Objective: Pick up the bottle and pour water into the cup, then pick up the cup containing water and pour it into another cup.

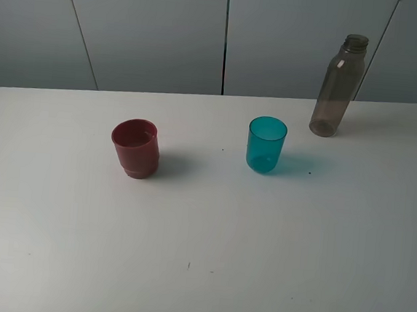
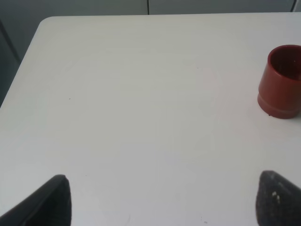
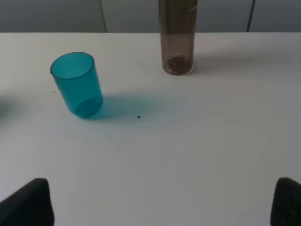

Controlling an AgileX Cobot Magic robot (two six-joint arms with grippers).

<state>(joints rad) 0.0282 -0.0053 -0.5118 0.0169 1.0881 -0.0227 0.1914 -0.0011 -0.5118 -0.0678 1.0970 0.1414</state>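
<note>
Exterior high: bottle [image 1: 338,85], teal cup [image 1: 266,144] and red cup [image 1: 135,147] stand upright and apart on the white counter [image 1: 207,251]; no tool in frame.

Left wrist: left tool [image 2: 162,200] spread wide, holding nothing, fingertips [image 2: 54,197] over bare counter; red cup ahead, off to one side, well clear.

Right wrist: right tool [image 3: 162,202] fully open, empty; teal cup and bottle both ahead of it, untouched, bottle farther.
</note>
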